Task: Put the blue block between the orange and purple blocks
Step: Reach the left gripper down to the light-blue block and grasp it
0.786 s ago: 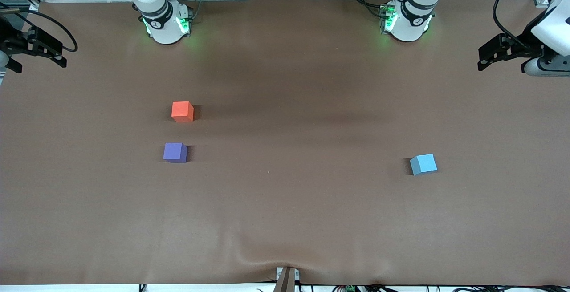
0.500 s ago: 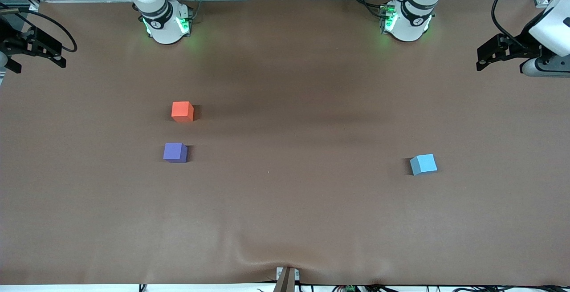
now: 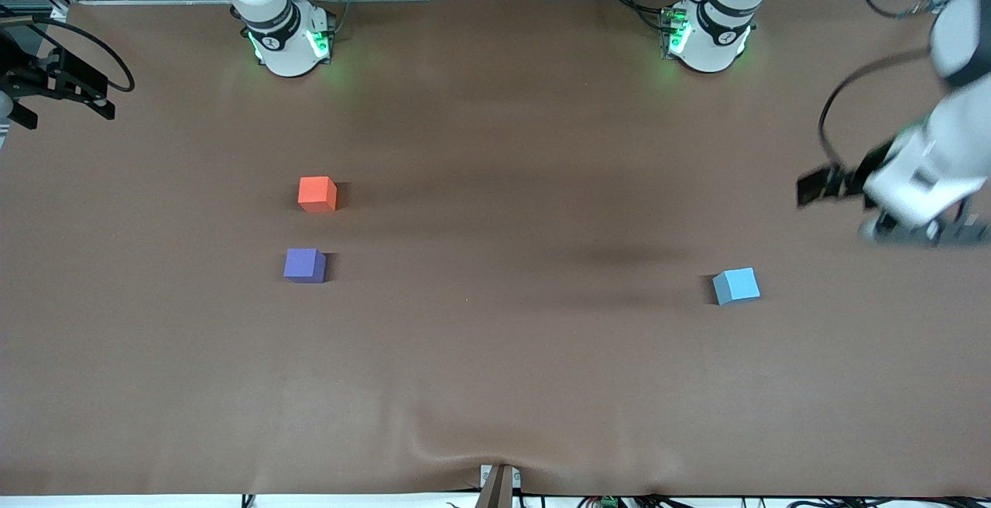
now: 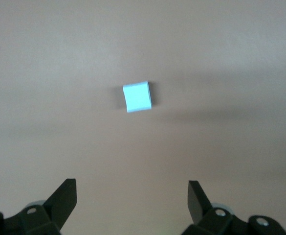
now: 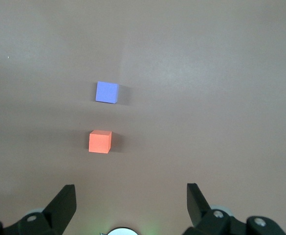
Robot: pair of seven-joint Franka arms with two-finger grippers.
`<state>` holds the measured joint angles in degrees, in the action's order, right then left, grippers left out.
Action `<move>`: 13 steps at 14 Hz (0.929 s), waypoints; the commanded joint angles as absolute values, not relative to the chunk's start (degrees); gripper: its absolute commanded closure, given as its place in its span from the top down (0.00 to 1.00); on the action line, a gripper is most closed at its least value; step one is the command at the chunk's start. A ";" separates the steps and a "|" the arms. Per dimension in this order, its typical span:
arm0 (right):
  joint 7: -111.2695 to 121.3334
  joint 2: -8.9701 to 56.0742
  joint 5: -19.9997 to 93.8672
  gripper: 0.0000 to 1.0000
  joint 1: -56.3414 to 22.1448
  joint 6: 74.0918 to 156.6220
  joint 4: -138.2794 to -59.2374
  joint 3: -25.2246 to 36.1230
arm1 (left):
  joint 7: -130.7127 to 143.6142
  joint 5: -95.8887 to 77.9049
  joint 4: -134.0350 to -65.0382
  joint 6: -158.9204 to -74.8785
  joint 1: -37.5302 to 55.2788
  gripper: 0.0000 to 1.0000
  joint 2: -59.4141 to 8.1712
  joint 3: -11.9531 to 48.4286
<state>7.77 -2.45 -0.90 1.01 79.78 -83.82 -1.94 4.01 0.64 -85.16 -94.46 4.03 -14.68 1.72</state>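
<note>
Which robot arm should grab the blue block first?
Probably the left arm. Its open left gripper hangs over its end of the table, where the blue block sits. The right gripper, also open, waits by the orange block and purple block.

Three cubes on the table (image 3: 495,384): one blue block (image 3: 735,286), one orange block (image 3: 317,193), one purple block (image 3: 304,266).

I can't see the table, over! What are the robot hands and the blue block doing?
Left gripper open, up over the table's left-arm end. Right gripper open, waiting. Blue block alone, untouched. Orange block and purple block apart, gap clear.
</note>
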 commanded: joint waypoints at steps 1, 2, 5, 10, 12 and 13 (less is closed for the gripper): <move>8.26 -2.20 -0.18 1.00 1.67 79.63 -83.32 -2.46 | 6.24 0.00 -82.18 -97.19 3.86 1.00 -19.49 1.76; 8.35 -2.28 0.00 1.00 2.02 79.89 -83.67 -2.55 | 6.33 0.09 -82.18 -98.69 3.95 1.00 -21.60 1.76; 8.26 -2.20 0.17 1.00 1.76 79.54 -83.06 -2.46 | 6.33 0.53 -82.70 -102.03 3.52 1.00 -26.88 1.76; 8.35 -2.20 0.26 1.00 1.85 79.45 -83.23 -2.46 | 7.47 0.35 -85.07 -109.23 2.55 1.00 -35.32 1.76; 8.35 -2.20 0.35 1.00 1.76 79.89 -83.32 -2.46 | 7.91 0.35 -87.52 -113.36 2.02 1.00 -36.74 1.76; 8.35 -2.20 0.26 1.00 1.58 79.81 -83.32 -2.46 | 8.00 0.35 -89.54 -115.99 2.02 1.00 -36.83 1.76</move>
<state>7.77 -2.40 -0.72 1.01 79.83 -83.83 -1.97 6.92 0.64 -86.44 -112.44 2.36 -37.48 1.61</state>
